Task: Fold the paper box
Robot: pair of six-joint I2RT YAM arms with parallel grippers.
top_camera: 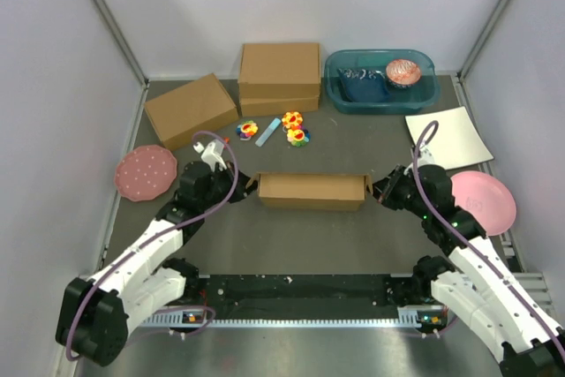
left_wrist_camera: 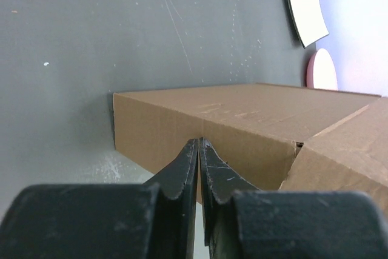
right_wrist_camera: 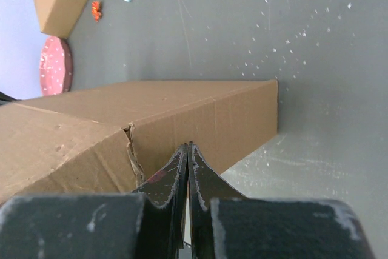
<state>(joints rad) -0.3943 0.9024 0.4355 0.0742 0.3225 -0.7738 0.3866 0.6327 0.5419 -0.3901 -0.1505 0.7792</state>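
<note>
The paper box [top_camera: 311, 190] is a shallow brown cardboard box lying crosswise in the middle of the table, with a flap edge showing at each end. My left gripper [top_camera: 242, 188] is at its left end, shut and empty. In the left wrist view its tips [left_wrist_camera: 199, 141] sit right in front of the box's side wall [left_wrist_camera: 242, 119]. My right gripper [top_camera: 380, 190] is at the right end, shut and empty. In the right wrist view its tips [right_wrist_camera: 188, 145] sit close against the box wall [right_wrist_camera: 206, 113], beside a torn corner seam.
A smaller angled brown box [top_camera: 191, 110] and a taller brown box [top_camera: 279, 77] stand at the back. A blue bin [top_camera: 380, 105], small colourful toys [top_camera: 296, 128], a white sheet [top_camera: 448, 137], a spotted pink plate [top_camera: 146, 171] and a pink plate [top_camera: 484, 200] lie around.
</note>
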